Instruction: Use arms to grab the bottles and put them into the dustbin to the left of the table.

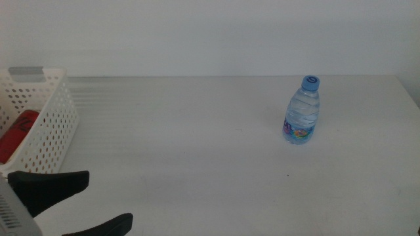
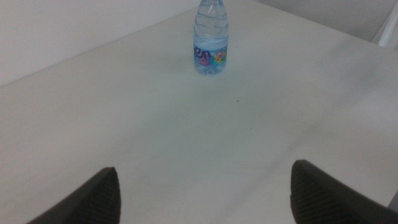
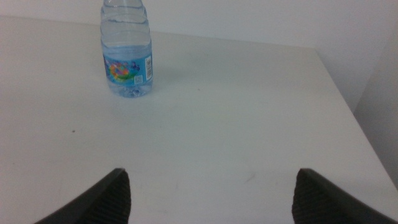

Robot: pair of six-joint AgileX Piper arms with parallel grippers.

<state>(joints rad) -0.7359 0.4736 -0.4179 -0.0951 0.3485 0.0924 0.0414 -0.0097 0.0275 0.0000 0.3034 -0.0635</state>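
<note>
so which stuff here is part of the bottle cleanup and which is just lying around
Part of the job:
- water bottle, upright on the table
- white bin, red can inside
- left gripper, open, near the bin
- right gripper, open

Just lying around:
- nothing seen

Cut off at the edges and partly hidden

The white perforated plastic basket (image 1: pixel 46 124) runs off the left edge of the middle view, and the red object (image 1: pixel 18 134) inside it shows only in part behind the wall. The clear blue-capped water bottle (image 2: pixel 211 43) loses its cap in both wrist views. The left gripper (image 1: pixel 82 203) is cropped at the near-left corner; the bottle's label print is too small to read.
</note>
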